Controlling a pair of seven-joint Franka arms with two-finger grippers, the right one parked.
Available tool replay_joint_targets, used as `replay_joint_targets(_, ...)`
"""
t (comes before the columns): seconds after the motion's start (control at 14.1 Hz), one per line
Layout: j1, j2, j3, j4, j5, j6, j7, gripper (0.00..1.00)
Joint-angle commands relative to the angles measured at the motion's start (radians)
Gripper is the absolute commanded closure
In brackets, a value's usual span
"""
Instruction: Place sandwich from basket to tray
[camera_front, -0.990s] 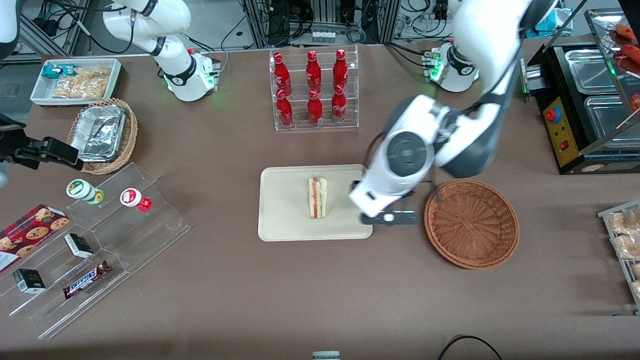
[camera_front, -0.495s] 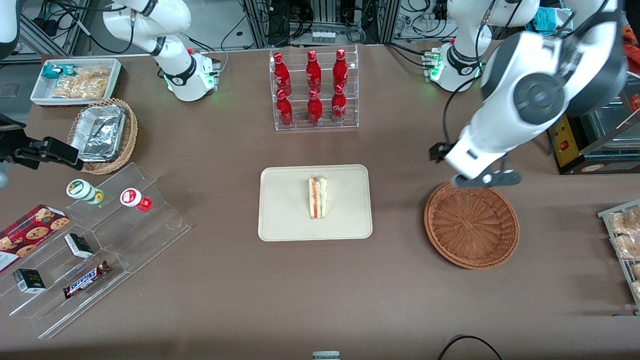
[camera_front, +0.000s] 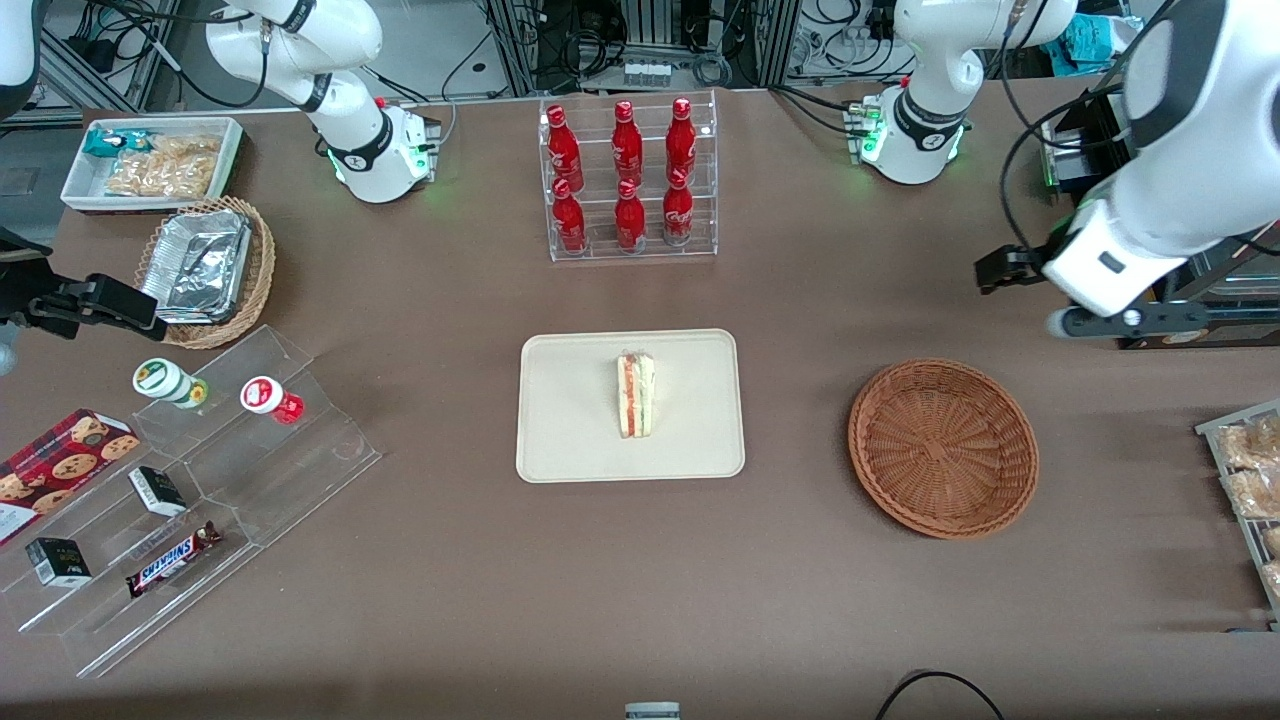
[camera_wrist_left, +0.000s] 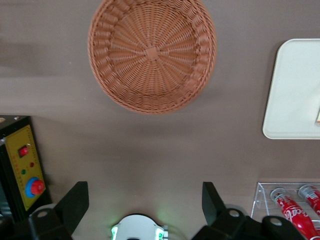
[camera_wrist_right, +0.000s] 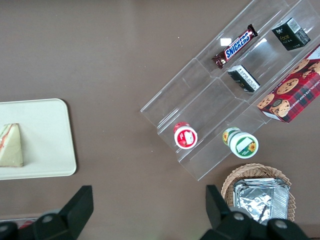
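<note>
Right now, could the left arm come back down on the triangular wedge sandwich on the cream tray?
Probably yes. The sandwich lies alone on the cream rectangular tray with nothing over it. The gripper, open, hangs raised toward the working arm's end, farther from the front camera than the reddish-brown wicker basket.

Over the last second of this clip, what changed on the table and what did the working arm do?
The gripper drew back from beside the tray, passed over the basket, and now hangs high toward the working arm's end of the table, jaws open and holding nothing. The sandwich lies on the tray exactly as before, the basket is empty and unmoved, and the bottles have not shifted.
</note>
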Motion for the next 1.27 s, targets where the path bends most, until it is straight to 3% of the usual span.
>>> replay_joint_targets(0.0, 0.013, -0.011, -0.015, 0.017, 0.011, -0.002, 0.023, 0.00)
replay_joint_targets(0.57, 0.013, 0.006, -0.015, 0.104, 0.009, 0.006, 0.021, 0.00)
replay_joint_targets(1.2, 0.014, 0.006, -0.015, 0.104, 0.009, 0.006, 0.015, 0.00)
